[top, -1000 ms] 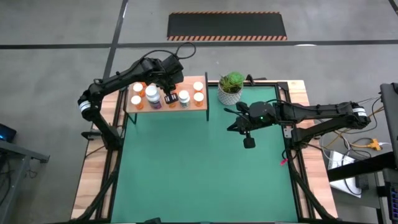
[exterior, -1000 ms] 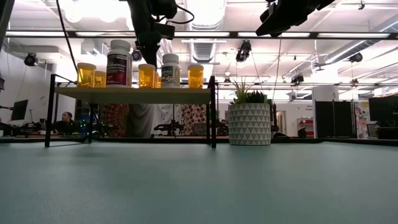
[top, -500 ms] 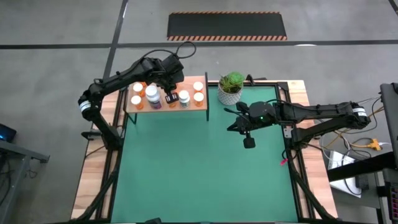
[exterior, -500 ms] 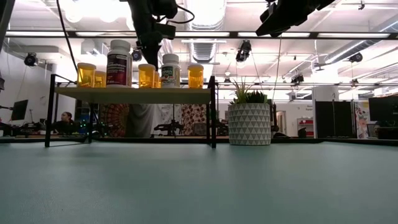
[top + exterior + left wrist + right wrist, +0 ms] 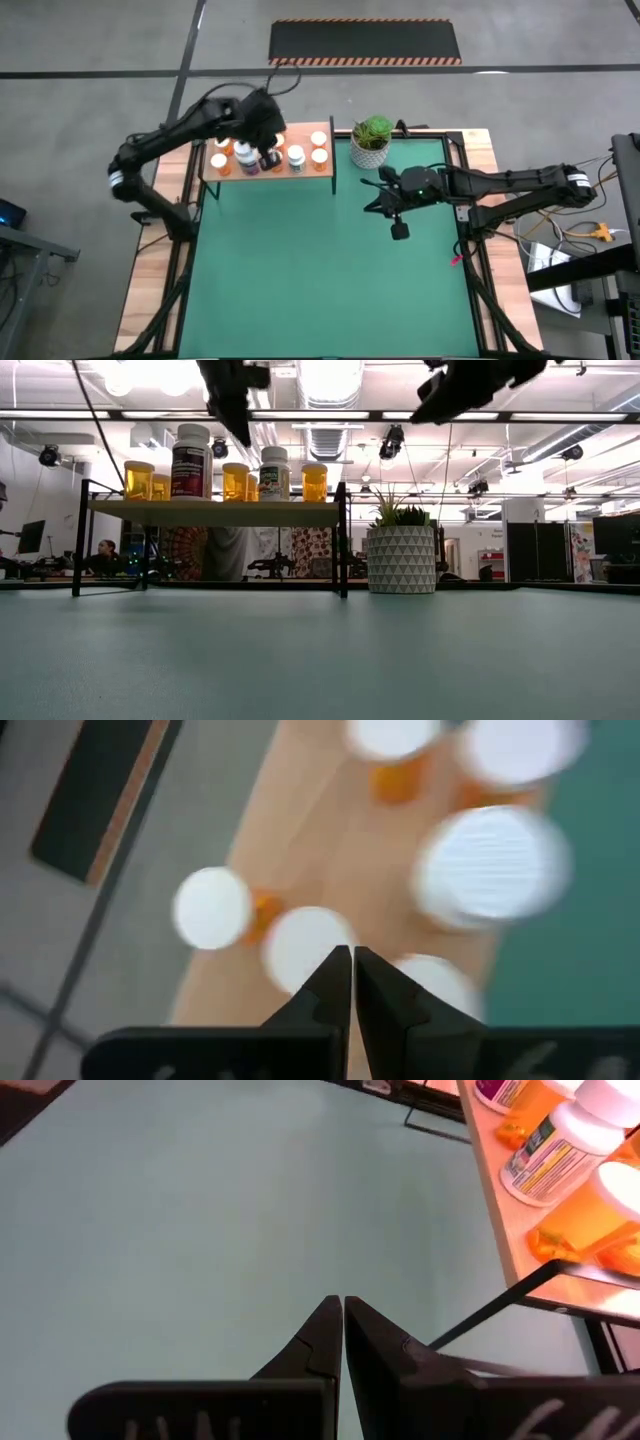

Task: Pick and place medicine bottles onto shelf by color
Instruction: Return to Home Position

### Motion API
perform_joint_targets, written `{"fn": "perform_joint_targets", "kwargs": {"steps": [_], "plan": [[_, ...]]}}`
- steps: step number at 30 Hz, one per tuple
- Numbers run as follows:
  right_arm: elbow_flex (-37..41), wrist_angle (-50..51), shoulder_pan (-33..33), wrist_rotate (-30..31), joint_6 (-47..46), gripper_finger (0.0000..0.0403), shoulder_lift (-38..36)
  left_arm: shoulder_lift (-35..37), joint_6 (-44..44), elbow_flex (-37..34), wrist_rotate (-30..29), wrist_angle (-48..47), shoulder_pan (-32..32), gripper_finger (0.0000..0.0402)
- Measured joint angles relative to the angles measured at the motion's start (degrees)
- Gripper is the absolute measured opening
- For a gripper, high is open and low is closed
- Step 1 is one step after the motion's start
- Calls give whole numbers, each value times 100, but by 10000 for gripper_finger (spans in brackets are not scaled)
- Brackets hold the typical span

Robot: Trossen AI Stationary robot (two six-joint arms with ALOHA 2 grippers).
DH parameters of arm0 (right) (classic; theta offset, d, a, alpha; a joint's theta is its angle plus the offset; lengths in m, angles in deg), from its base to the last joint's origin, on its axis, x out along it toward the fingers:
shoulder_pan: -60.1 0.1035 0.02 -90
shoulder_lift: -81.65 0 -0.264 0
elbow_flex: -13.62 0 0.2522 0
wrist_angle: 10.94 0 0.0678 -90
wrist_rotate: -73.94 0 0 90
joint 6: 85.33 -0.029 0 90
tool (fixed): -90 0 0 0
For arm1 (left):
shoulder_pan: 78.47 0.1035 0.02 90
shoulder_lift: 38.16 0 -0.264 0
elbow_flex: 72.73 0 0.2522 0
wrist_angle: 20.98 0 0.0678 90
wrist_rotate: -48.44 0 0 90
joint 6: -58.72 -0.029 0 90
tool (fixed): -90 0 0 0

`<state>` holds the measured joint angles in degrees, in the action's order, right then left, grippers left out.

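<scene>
Several white-capped medicine bottles stand upright on the wooden shelf (image 5: 305,172) at the table's far left. Most are orange (image 5: 139,480). A large white one (image 5: 244,152) and a smaller white one (image 5: 296,155) stand among them. My left gripper (image 5: 268,160) hangs above the bottles near the shelf's middle, shut and empty (image 5: 352,960), with white caps (image 5: 490,865) below it. My right gripper (image 5: 400,231) is shut and empty (image 5: 343,1305), above the green mat to the right of the shelf.
A green plant in a white pot (image 5: 371,140) stands on the mat just right of the shelf. The shelf's black posts (image 5: 343,540) stand at its corners. The green mat (image 5: 330,280) stretches toward the near edge.
My left gripper has risen above the bottles and shifted slightly toward the table's left edge, its arm swinging left with it. The bottles on the shelf stay where they were.
</scene>
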<state>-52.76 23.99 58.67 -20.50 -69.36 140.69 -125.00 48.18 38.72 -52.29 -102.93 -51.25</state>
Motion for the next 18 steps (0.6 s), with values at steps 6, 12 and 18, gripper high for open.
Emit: {"fn": "perform_joint_targets", "kwargs": {"steps": [6,12,18], "plan": [[1096,-1453,2,-64,159,9,-232,1462,126,-1534,160,1765,-1721,0],[2446,-3355,0,-321,354,9,-661,3068,56,-3976,-26,4580,-3681,0],[3416,-4626,-59,-442,420,9,-1285,4397,-648,-6057,-45,6045,-4733,0]]}}
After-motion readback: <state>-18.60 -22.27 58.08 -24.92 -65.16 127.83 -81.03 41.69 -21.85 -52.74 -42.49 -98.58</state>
